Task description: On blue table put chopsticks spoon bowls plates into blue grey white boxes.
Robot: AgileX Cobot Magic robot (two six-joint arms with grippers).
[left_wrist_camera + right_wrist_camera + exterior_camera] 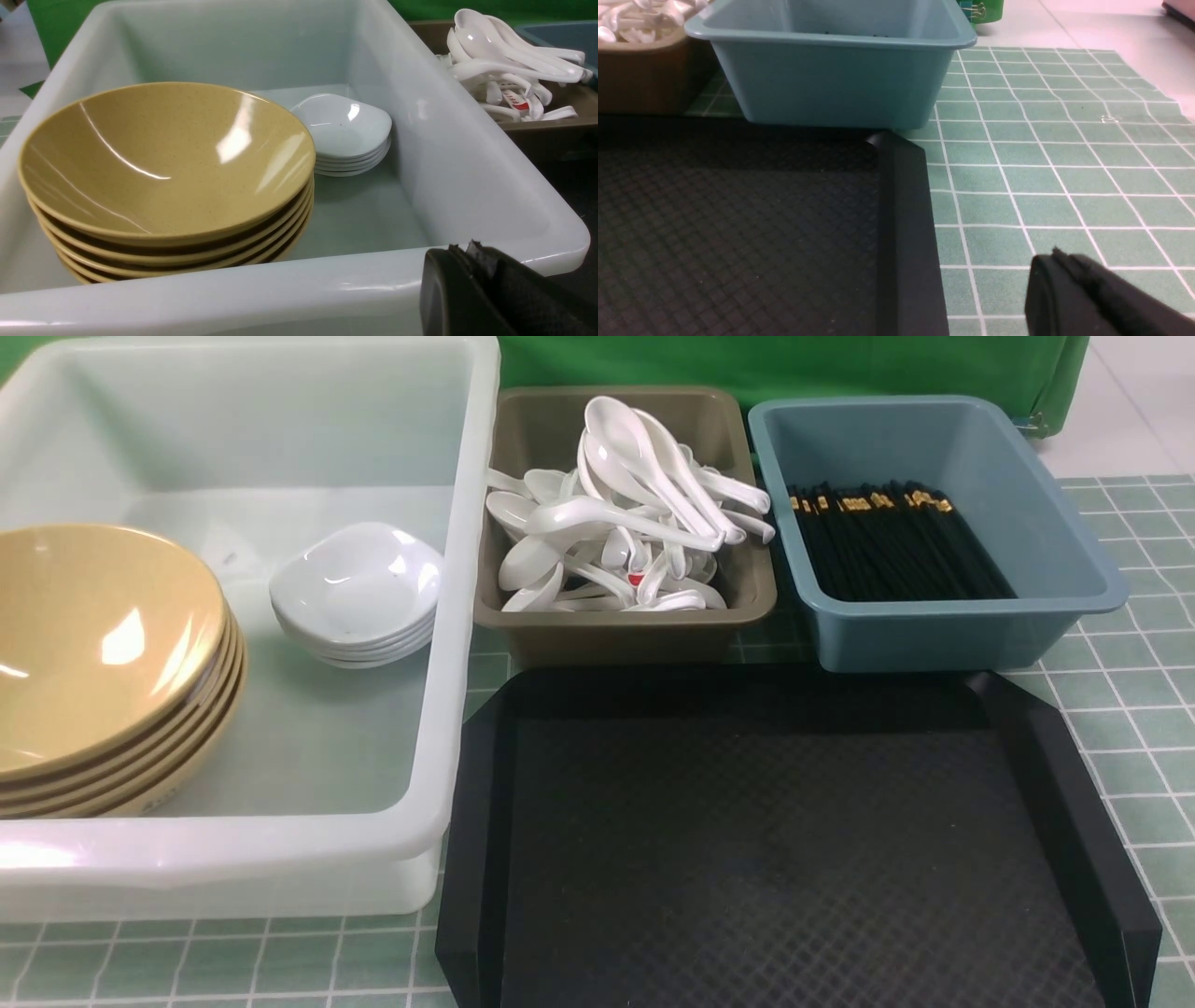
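Note:
Several stacked yellow bowls [93, 644] [163, 158] and a stack of small white plates [358, 581] [343, 123] sit inside the white box [457, 616] [467, 177]. White spoons [616, 523] [504, 60] are heaped in the grey box [625, 616]. Black chopsticks [887, 546] lie in the blue box [1064, 551] [831, 84]. My left gripper [460, 249] is shut and empty, just outside the white box's near rim. Nearly shut, my right gripper [1057, 256] hovers over the blue table [1064, 163] [1139, 691], right of the tray. Neither gripper shows in the front view.
A flat black textured tray [775, 840] [738, 224] lies in front of the grey and blue boxes with nothing on it. A green cloth [794, 364] hangs behind the boxes. The tiled surface ends at the right, with pale floor [1111, 23] beyond.

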